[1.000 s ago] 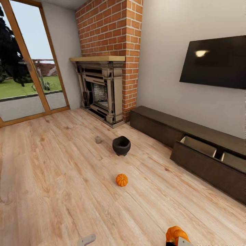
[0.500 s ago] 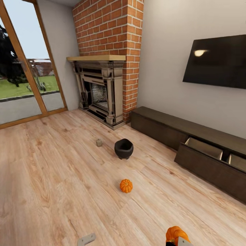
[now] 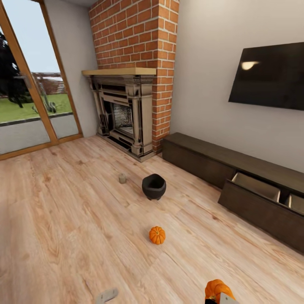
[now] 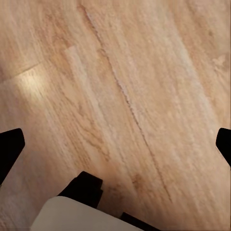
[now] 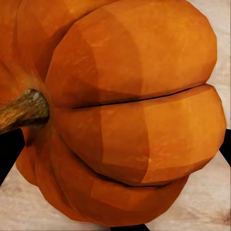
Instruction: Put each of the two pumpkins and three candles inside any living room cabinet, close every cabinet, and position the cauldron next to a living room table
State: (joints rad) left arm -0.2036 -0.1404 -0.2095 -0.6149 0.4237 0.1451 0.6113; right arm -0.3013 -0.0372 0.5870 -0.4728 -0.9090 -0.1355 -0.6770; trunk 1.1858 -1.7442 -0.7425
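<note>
Right gripper (image 3: 216, 298) at bottom edge of head view, jaws pinching a pumpkin (image 5: 120, 110); it crowds the right wrist view, stem at mid-left. Left gripper (image 4: 115, 144) jaws spread wide over bare floor (image 4: 144, 72). Second pumpkin (image 3: 157, 235) on the floor, centre-low. Cauldron (image 3: 153, 186) above it, one candle (image 3: 122, 178) just left of that. Cabinet (image 3: 202, 158) along the right wall, drawer (image 3: 257, 202) pulled out at right.

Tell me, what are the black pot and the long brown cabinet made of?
The cauldron looks like dark matte metal, maybe cast iron: thick rim, dull grey-black surface, no shine. The cabinet looks like dark brown wood with faint grain and a flat finish; its open drawer shows paler inner walls. Both are simulator renders, so this is a guess.
</note>
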